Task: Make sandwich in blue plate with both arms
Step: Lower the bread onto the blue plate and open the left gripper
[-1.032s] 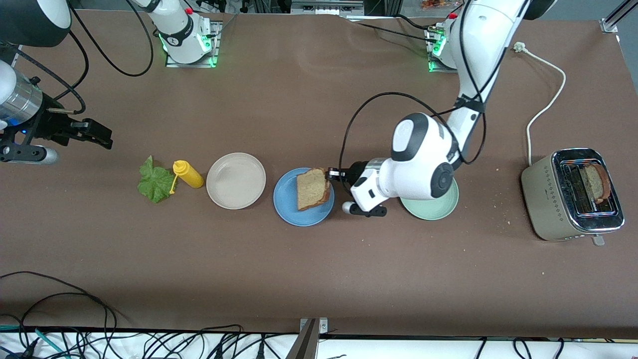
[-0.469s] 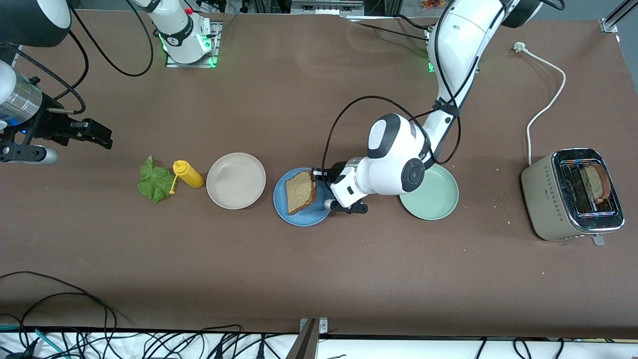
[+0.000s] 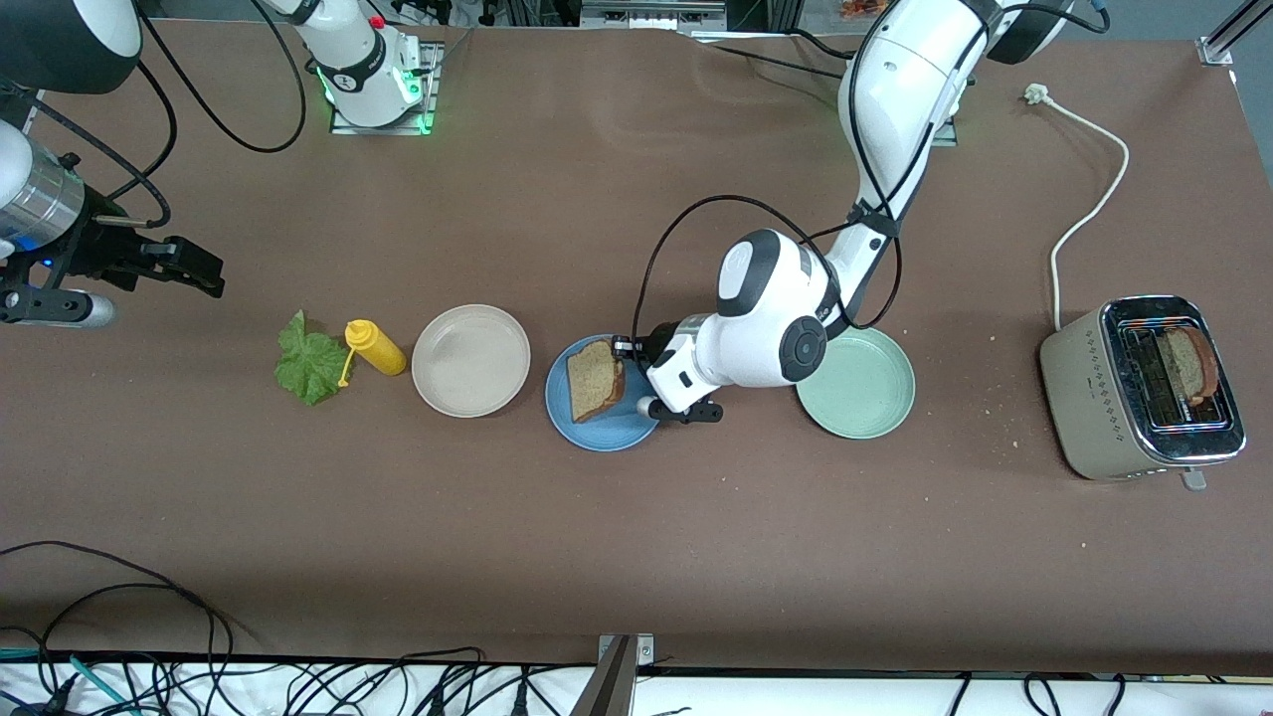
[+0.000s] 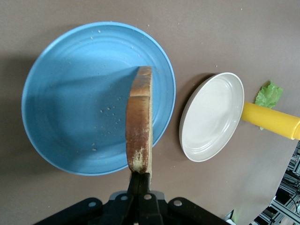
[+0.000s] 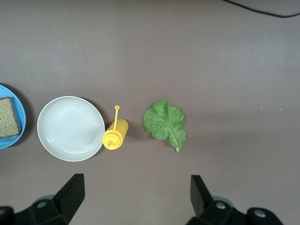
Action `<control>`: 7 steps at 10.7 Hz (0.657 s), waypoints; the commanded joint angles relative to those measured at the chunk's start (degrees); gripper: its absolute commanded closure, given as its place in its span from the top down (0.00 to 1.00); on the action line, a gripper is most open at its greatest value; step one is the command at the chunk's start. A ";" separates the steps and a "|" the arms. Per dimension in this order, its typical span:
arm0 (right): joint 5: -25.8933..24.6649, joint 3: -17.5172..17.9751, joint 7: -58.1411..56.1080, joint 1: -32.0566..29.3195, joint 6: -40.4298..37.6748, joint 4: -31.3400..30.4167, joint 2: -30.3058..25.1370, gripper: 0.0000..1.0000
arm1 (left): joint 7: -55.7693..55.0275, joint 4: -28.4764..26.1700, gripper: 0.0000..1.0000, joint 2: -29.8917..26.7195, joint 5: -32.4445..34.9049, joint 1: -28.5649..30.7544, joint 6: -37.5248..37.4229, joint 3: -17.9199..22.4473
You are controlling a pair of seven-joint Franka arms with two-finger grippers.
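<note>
From high across the table [image 3: 636, 557] we look down toward both bases. Our left wrist camera hangs close over the blue plate [image 4: 70, 117] (bread slice [image 4: 139, 119] edge-on). Our right wrist camera looks straight down from higher near the table's right-arm end. All three share the blue plate and the beige plate [image 5: 70, 127].

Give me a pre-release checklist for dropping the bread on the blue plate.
1. Left tool shut on the bread slice: ok.
2. Slice over the blue plate: ok.
3. Slice lying flat on the plate: not ok, held on edge.
4. Plate bare under the slice: ok.
5. Right tool open, waiting over the table near the lettuce: ok.
6. Second slice in the toaster: ok.
</note>
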 commanded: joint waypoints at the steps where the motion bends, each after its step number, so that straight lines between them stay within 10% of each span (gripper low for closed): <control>1: 0.81 0.04 0.43 -0.28 -0.41 0.90 0.16 1.00 | 0.61 2.15 0.00 2.16 -1.92 -0.23 0.00 0.94; 2: 0.73 0.04 0.43 -0.19 -0.32 0.90 0.16 1.00 | 0.61 2.06 0.04 2.69 -1.75 0.38 0.00 1.20; 3: 0.73 0.04 0.43 -0.28 -0.32 0.90 0.16 1.00 | 0.61 1.54 0.71 2.78 -1.49 1.00 0.00 1.64; 4: 0.73 0.04 0.43 -0.28 -0.32 0.90 0.16 1.00 | 0.61 1.27 1.00 2.69 -1.48 1.35 0.00 1.82; 7: 0.73 0.04 0.43 -0.28 -0.40 0.90 0.16 1.00 | 0.43 1.62 1.00 1.64 -1.22 3.11 -0.17 4.35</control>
